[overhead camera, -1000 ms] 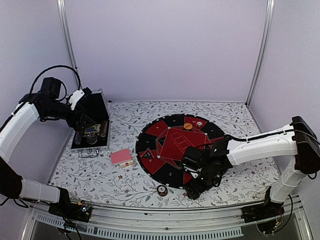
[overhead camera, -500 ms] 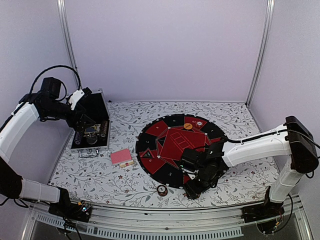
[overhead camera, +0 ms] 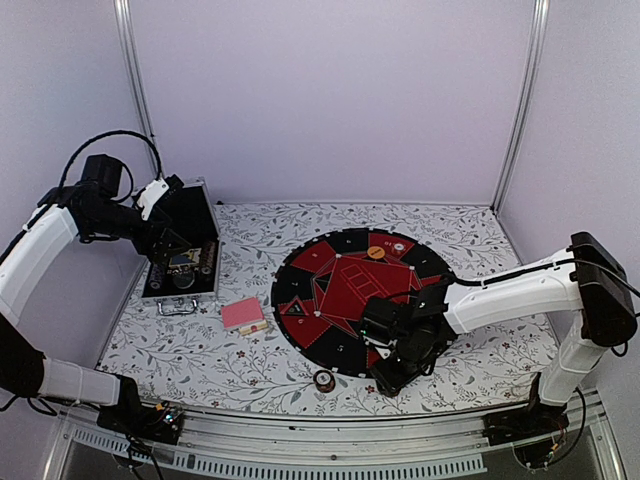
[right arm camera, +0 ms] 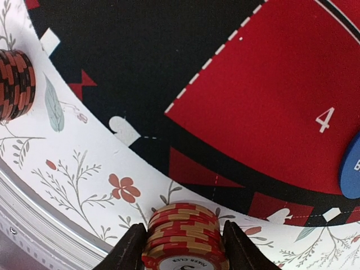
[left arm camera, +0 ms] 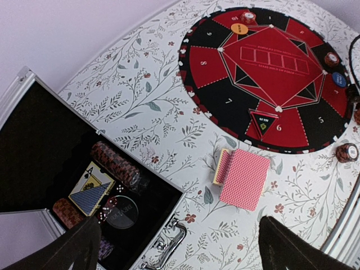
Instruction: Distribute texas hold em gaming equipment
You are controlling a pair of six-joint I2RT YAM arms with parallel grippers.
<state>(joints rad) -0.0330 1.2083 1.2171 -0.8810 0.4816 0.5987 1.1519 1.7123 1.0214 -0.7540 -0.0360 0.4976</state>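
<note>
Right hand (right arm camera: 184,244) sits low at the near rim of the round black-and-red mat (right arm camera: 253,73). Its fingers (right arm camera: 130,250) are partly closed and lie flush against both sides of a red-and-tan chip stack (right arm camera: 183,230). The stack stands upright on the floral desk (right arm camera: 84,169), just off the mat edge below segment 4. A blue button disc (right arm camera: 350,169) lies flat on the mat in that segment, near the stack but apart from it. A dark red-black chip stack (right arm camera: 12,84) stands on the desk further along the rim, on the robot's left of the right hand and well apart from it. Left hand (left arm camera: 179,230) is wide open with nothing between the fingers, hovering above the open silver case (left arm camera: 39,152) at the desk's left rear. Inside the case are a chip row (left arm camera: 115,164), a boxed deck (left arm camera: 90,194) with an ace face, and a black round disc (left arm camera: 121,211). A pink-backed card deck (left arm camera: 244,180) lies flat on the desk between case and mat, with a second pack (left arm camera: 221,167) on edge touching its side. On the mat's far side an orange button disc (left arm camera: 239,28) lies just beside a short chip (left arm camera: 247,16) stack.
</note>
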